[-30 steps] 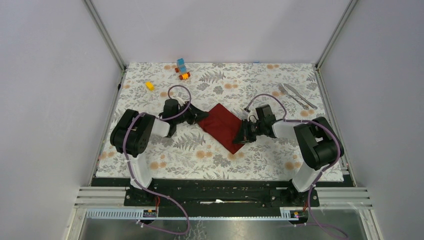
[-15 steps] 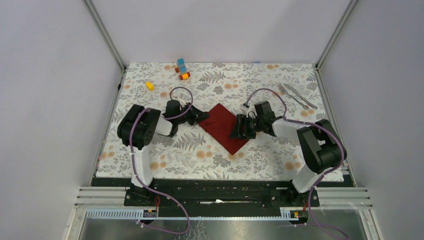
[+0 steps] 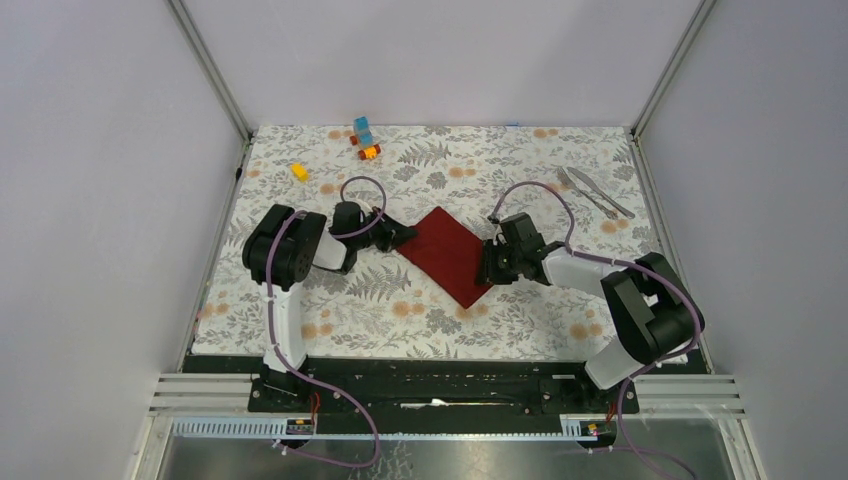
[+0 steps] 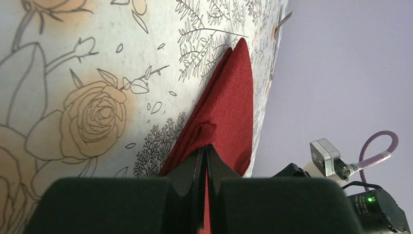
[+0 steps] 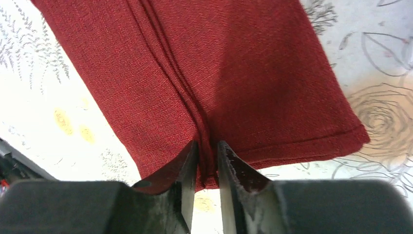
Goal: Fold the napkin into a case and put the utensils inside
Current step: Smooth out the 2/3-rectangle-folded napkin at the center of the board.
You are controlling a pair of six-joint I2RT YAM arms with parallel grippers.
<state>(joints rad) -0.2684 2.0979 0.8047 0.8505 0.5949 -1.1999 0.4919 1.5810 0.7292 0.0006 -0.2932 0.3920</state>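
Observation:
The dark red napkin (image 3: 445, 252) lies folded as a slanted rectangle on the flowered table cover. My left gripper (image 3: 403, 237) is at its left corner and is shut on the cloth, which bunches just past the tips in the left wrist view, with the napkin (image 4: 229, 112) running beyond the gripper (image 4: 205, 151). My right gripper (image 3: 486, 268) is at the napkin's right edge. In the right wrist view the gripper (image 5: 208, 151) is closing on a raised ridge of the napkin (image 5: 219, 68). The silver fork (image 3: 583, 190) and knife (image 3: 603, 193) lie side by side at the far right.
Small toy blocks sit at the far left: a blue and orange stack (image 3: 364, 136) and a yellow block (image 3: 299, 171). Metal frame posts and grey walls close in the table (image 3: 520, 320) on three sides.
My right gripper has shifted a little along the napkin's right edge and its forearm has swung lower. My left arm has leaned slightly right. The napkin stays in about the same place.

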